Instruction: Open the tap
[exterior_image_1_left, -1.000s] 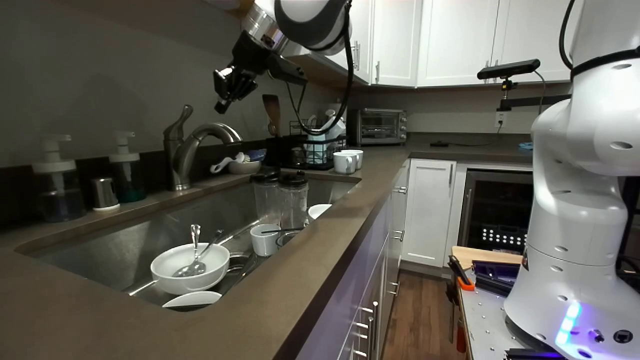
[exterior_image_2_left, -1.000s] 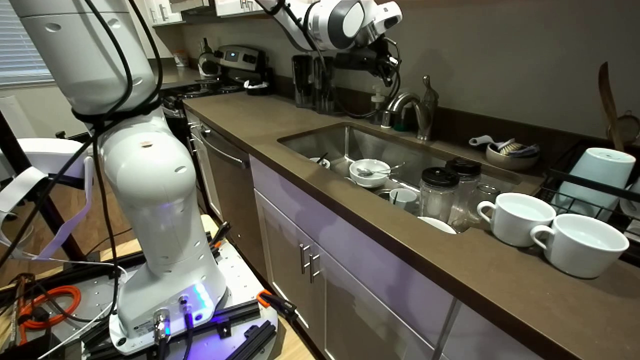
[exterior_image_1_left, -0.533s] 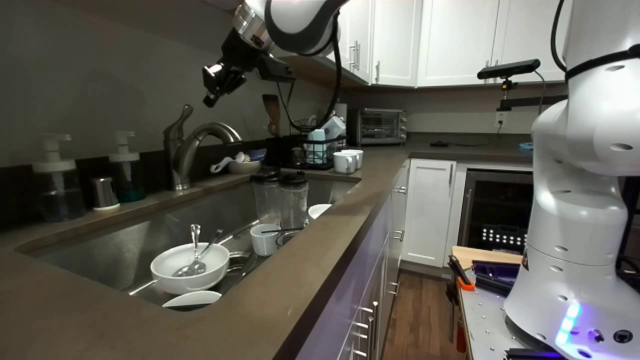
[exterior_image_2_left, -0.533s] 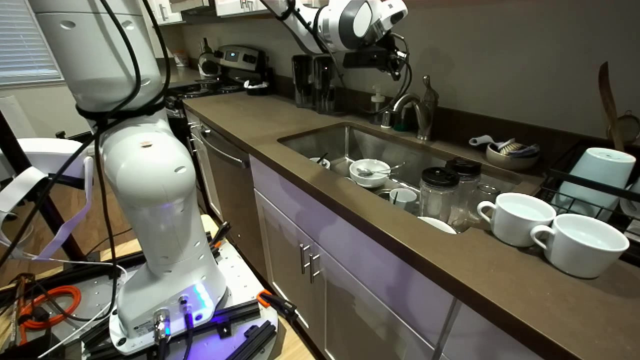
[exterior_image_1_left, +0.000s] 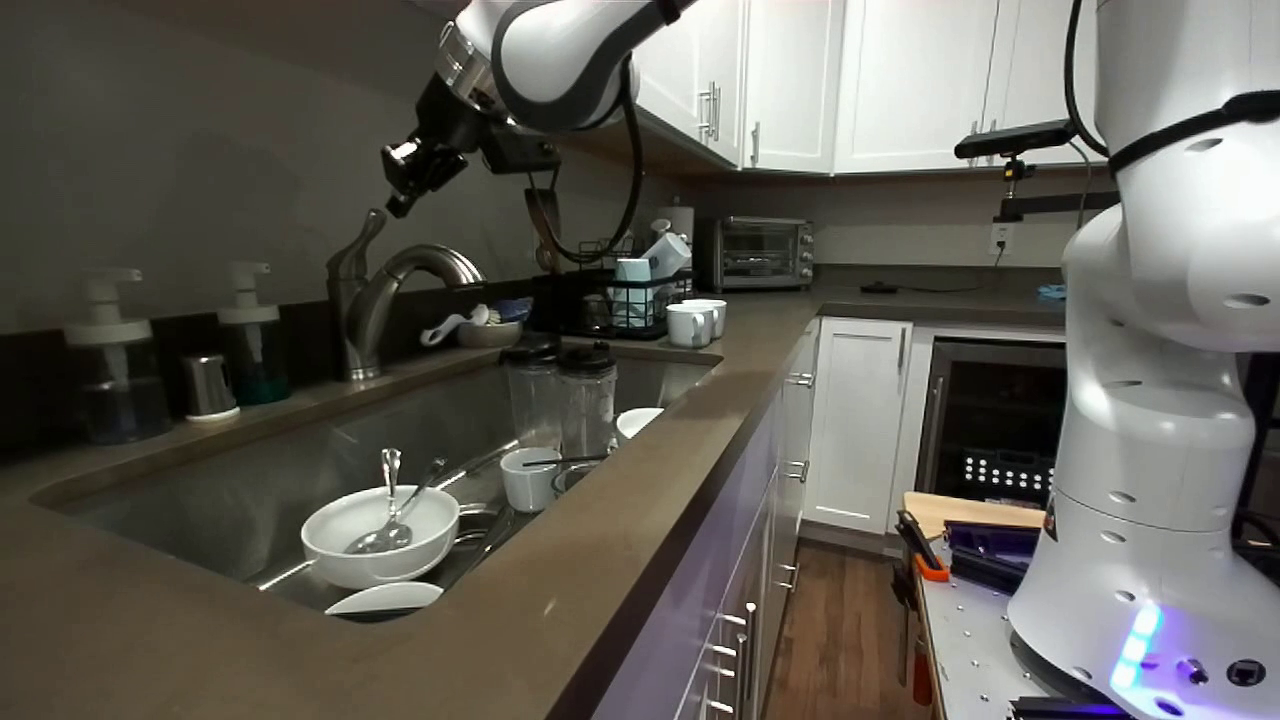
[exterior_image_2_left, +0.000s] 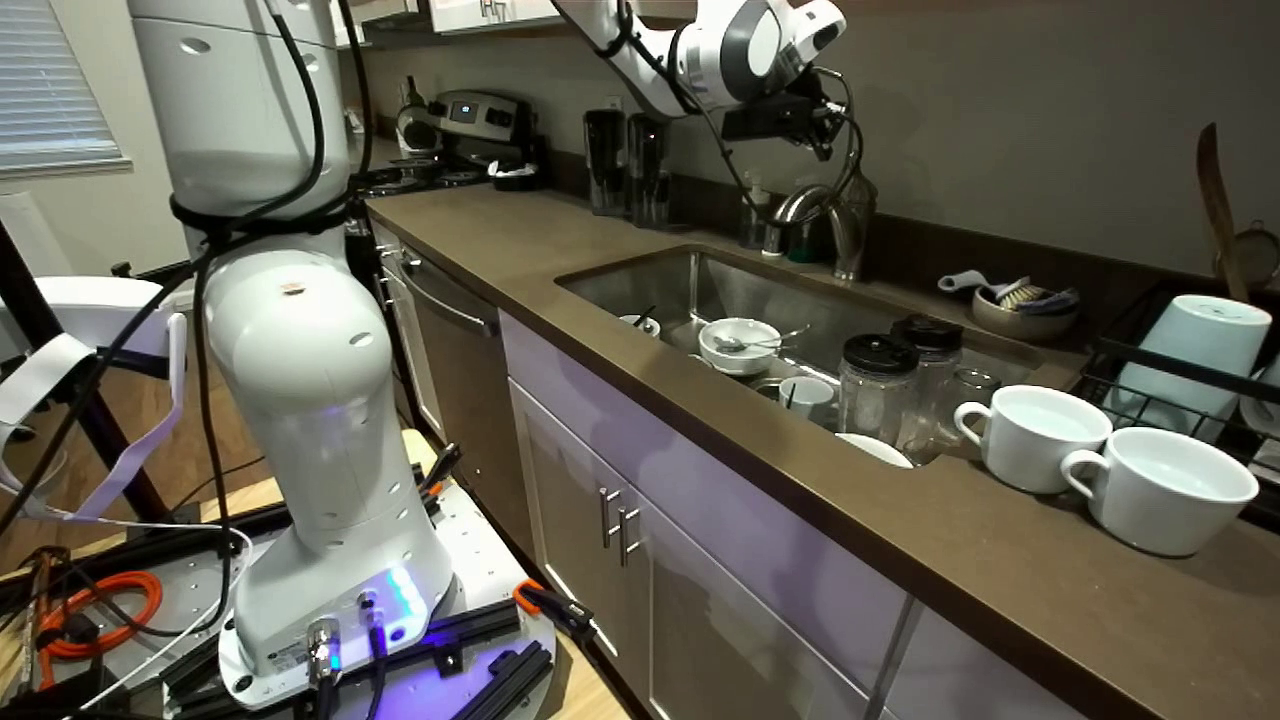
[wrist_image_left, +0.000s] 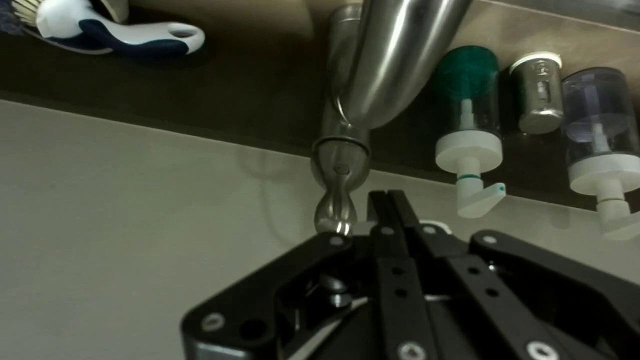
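Observation:
The tap is a brushed-steel faucet behind the sink, with an arched spout and an upright lever handle. It also shows in an exterior view, where the arm's cable partly covers it. In the wrist view, which looks upside down, the spout and lever handle are close. My gripper hangs just above and beside the handle's tip, apart from the spout. In the wrist view the gripper's fingers are together with nothing between them, beside the handle's end. Contact with the handle cannot be told.
Soap bottles and a steel cylinder stand beside the tap. A bowl with brushes sits on its far side. The sink holds a white bowl, a mug and lidded jars. A loose cable hangs from the arm.
The gripper has moved toward the tap's lever handle, leftward in one exterior picture and rightward in the other, ending near the handle's tip. The tap and dishes have not moved.

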